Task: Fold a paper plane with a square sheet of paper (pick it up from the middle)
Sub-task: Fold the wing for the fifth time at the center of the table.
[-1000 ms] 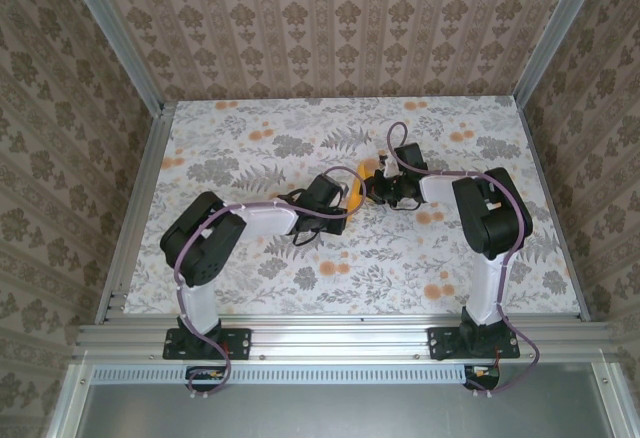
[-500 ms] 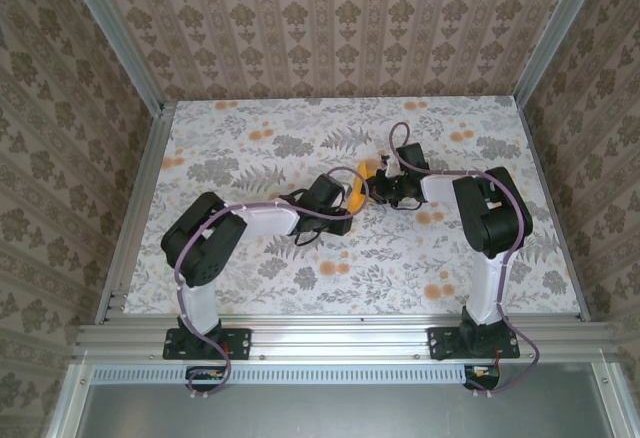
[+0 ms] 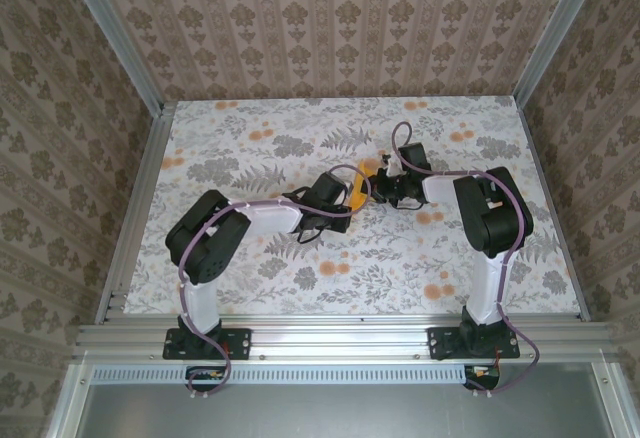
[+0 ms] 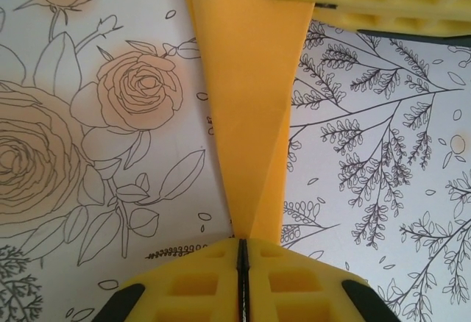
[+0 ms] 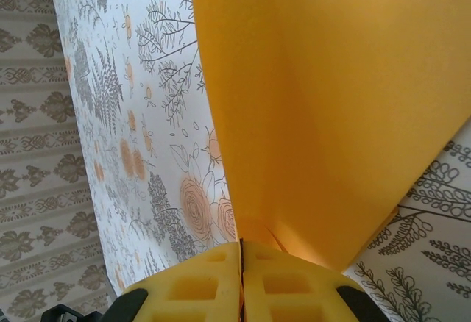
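While the left arm has edged slightly inward over the last second, left tool (image 4: pixel 241 252) is nearly shut on the folded sheet of paper (image 4: pixel 250 116) at its narrow tip. Right tool (image 5: pixel 241 254) pinches the wide end. Sheet spans between them over mid-counter (image 3: pixel 250 148). Judgement: grip settled, ready for creasing.

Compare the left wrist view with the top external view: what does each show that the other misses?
Left wrist: the orange paper with its layered creases, tapering into the nearly shut left end effector, the right end effector at its wide end, and rose prints in fine line. Top external: the left arm and right arm whole, the table to its edges, the wallpapered walls. Shared: the paper held between the two end effectors.
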